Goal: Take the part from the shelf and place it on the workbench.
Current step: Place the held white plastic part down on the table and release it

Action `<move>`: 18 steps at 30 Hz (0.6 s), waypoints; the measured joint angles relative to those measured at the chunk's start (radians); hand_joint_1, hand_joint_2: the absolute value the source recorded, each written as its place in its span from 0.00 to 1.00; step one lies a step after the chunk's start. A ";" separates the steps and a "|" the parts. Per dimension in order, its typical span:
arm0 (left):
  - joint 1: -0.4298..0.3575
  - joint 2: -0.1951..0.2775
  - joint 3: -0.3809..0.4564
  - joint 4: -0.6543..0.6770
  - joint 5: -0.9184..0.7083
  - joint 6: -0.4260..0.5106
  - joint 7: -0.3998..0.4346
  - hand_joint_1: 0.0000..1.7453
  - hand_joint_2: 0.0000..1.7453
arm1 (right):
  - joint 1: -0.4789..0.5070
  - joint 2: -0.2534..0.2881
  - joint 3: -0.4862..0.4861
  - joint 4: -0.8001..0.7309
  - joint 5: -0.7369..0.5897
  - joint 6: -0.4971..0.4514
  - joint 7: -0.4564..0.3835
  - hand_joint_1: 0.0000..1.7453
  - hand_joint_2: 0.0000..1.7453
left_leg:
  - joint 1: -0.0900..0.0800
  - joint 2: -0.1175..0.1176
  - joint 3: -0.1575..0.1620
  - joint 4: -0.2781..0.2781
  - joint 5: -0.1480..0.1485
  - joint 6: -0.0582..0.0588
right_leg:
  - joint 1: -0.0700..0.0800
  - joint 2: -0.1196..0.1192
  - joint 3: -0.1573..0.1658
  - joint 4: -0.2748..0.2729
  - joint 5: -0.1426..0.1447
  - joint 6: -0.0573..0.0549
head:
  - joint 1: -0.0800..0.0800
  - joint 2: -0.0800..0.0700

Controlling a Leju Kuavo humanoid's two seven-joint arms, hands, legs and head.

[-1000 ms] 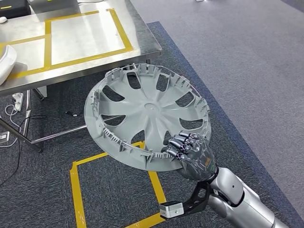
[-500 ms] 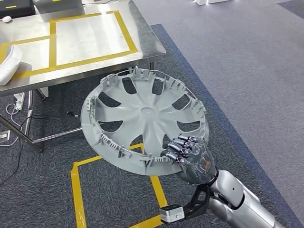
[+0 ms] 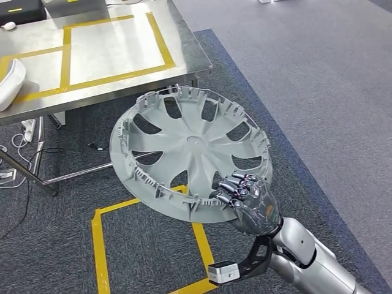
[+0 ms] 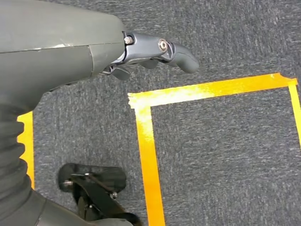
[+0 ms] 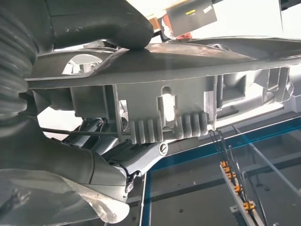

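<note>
Dark grey carpet (image 3: 55, 245) covers the near floor, marked with a yellow tape square (image 3: 99, 245); a blue border (image 3: 296, 177) separates it from lighter grey carpet (image 3: 323, 73) on the right. White cables (image 3: 18, 144) lie far left.

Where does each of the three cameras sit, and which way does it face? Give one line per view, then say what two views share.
Head view: high on the body, facing forward and down at the hubcap, workbench and floor tape; right hand shows.
Left wrist view: behind the left hand, facing the taped carpet.
Right wrist view: behind the right hand, facing the hubcap's rim edge-on.
Shared: head and right wrist views both show the hubcap and the right hand.
</note>
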 joint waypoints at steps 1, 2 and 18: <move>0.000 0.001 0.000 0.000 0.000 0.000 0.000 0.00 1.00 | 0.000 0.000 0.000 0.000 0.002 0.000 0.000 1.00 1.00 | -0.003 0.003 0.025 -0.063 0.029 0.005 | 0.002 0.000 0.001 0.000 -0.001 0.003 | 0.000 0.000; -0.002 0.002 -0.001 0.000 0.000 0.000 0.001 0.00 1.00 | -0.001 0.000 -0.001 0.000 0.006 0.000 0.001 1.00 1.00 | -0.006 0.006 0.042 -0.108 0.043 0.009 | 0.003 -0.001 0.001 0.000 -0.001 0.007 | -0.001 0.000; -0.001 0.008 -0.029 0.024 -0.002 0.005 0.024 0.00 1.00 | -0.010 -0.002 0.001 0.007 0.018 0.001 0.005 1.00 1.00 | -0.030 -0.067 0.056 -0.157 0.054 0.041 | 0.019 0.025 -0.001 -0.009 0.011 0.008 | 0.008 0.000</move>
